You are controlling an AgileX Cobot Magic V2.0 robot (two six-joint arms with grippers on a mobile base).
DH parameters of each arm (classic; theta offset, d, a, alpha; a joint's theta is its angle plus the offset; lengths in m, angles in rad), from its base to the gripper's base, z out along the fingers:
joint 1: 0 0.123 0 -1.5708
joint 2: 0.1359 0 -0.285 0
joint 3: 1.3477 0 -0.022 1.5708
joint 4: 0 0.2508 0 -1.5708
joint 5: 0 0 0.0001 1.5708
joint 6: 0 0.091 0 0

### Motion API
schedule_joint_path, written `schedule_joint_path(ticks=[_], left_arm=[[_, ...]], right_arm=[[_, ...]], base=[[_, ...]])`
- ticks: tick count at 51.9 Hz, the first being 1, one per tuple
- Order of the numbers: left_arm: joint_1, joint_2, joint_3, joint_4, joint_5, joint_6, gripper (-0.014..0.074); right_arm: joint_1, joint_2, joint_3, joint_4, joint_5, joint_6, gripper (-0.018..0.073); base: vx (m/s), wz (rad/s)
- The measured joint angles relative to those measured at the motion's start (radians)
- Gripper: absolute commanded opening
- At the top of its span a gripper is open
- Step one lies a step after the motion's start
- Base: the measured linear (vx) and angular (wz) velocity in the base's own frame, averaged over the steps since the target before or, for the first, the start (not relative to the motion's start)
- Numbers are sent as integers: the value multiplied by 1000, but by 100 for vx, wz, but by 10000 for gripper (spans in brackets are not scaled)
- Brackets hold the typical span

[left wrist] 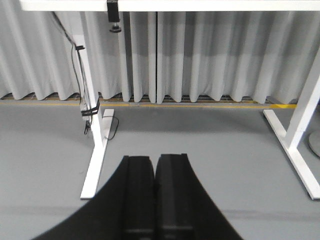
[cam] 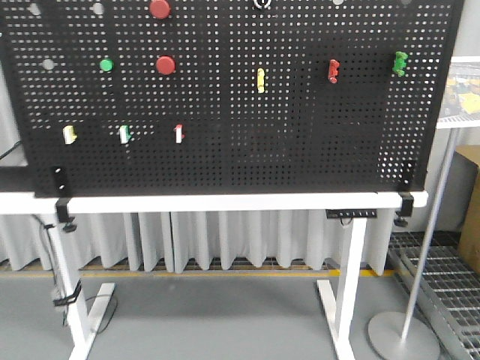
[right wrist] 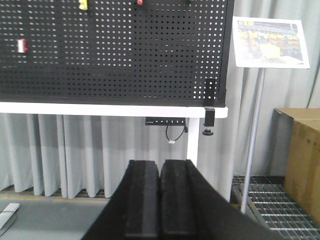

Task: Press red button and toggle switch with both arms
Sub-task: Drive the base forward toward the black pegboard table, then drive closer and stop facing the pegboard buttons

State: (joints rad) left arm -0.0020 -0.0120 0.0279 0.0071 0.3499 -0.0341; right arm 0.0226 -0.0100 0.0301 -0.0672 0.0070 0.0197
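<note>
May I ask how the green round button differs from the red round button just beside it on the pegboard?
The green button is green; the lower red button is red. The green button looks smaller than the lower red button. In the front view the green button sits to the left of the lower red button. Both are round and sit at about the same height on the black pegboard.

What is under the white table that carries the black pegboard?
A pale pleated curtain hangs behind the two white legs; a small black box sits under the tabletop, and cables are tied to one leg. The curtain covers whatever is behind it.
</note>
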Motion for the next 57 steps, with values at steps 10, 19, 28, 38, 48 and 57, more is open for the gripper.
schedule_joint_path(ticks=[10, 19, 28, 38, 48, 57], left_arm=[[0, 0, 0, 0, 0, 0, 2], [0, 0, 0, 0, 0, 0, 2], [0, 0, 0, 0, 0, 0, 2], [0, 0, 0, 0, 0, 0, 2], [0, 0, 0, 0, 0, 0, 2], [0, 0, 0, 0, 0, 0, 2]], right_arm=[[0, 0, 0, 0, 0, 0, 0], [0, 0, 0, 0, 0, 0, 0], [0, 0, 0, 0, 0, 0, 0], [0, 0, 0, 0, 0, 0, 0], [0, 0, 0, 0, 0, 0, 0], [0, 0, 0, 0, 0, 0, 0]], base=[[41, -2], [42, 4], [41, 5], [38, 1], [33, -3], [26, -2]])
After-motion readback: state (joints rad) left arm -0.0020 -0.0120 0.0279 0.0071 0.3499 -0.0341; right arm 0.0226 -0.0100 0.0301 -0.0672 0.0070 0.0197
